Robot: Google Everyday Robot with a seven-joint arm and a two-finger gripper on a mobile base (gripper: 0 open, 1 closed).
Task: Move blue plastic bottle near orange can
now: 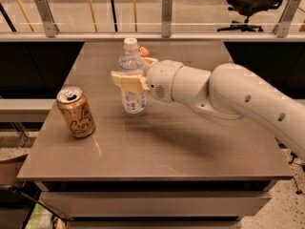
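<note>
Gripper (135, 72) above table (190, 161), fingers (125, 81) clamped round upright blue plastic bottle (133, 101), right of orange can (76, 112).

Arm stretched left, end effector (129, 80) gripping blue plastic bottle (133, 101).

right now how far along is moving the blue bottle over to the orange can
Done: the gripper is shut on the blue plastic bottle, holding it upright. In hand: the bottle is over the table, beside the orange can but with a clear gap between them. Left: close that gap, set it down and release.
</note>
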